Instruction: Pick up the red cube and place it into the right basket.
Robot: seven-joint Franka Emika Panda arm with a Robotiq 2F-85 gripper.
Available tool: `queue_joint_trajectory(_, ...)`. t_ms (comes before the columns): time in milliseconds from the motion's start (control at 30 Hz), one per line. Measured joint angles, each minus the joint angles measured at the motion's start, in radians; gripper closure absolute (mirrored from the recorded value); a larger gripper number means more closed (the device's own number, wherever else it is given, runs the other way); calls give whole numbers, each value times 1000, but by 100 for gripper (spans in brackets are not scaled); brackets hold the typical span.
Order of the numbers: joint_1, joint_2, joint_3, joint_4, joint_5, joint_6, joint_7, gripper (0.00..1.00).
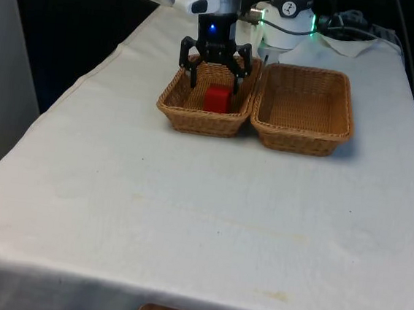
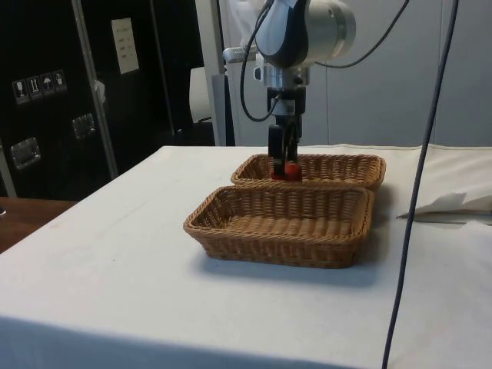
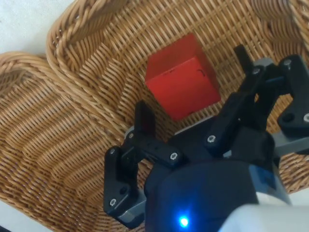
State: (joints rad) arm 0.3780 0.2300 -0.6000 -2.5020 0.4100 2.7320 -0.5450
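In the front view we see the red cube [image 1: 217, 99] lying in the wicker basket [image 1: 173, 106] on that view's left, with the empty basket [image 1: 301, 138] touching it on the right. The gripper [image 1: 214, 79] hangs over the cube, fingers spread wide. The wrist view shows the fingers [image 3: 144, 121] flanking the cube [image 3: 182, 83] without touching it, which the side view hides.

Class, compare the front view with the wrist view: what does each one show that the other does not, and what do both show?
Front view alone: the whole table under its cloth, and the whole of the second basket, standing empty at that view's right, touching the first. Wrist view alone: the cube's top face from above, with the weave of the basket floor around it. Both: the open gripper over the red cube, which sits in the basket at the front view's left.
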Motion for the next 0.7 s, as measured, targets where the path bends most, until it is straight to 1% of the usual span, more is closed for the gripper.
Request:
queue_joint_trajectory(233, 0, -2, 0, 2, 0, 0, 0, 0)
queue_joint_trajectory(367, 1, -41, 8, -5, -6, -5, 10, 0)
queue_joint_trajectory(433, 2, -61, 15, -13, -17, -6, 25, 0)
queue_joint_trajectory(467, 3, -81, 24, -19, -36, -6, 48, 0)
queue_joint_trajectory(533, 3, -81, 24, -19, -36, -6, 48, 0)
queue_joint_trajectory(567, 3, -98, 33, -23, -61, -7, 76, 0)
queue_joint_trajectory(600, 3, -98, 33, -23, -61, -7, 76, 0)
queue_joint_trajectory(700, 3, -123, 50, -27, -100, -12, 124, 0)
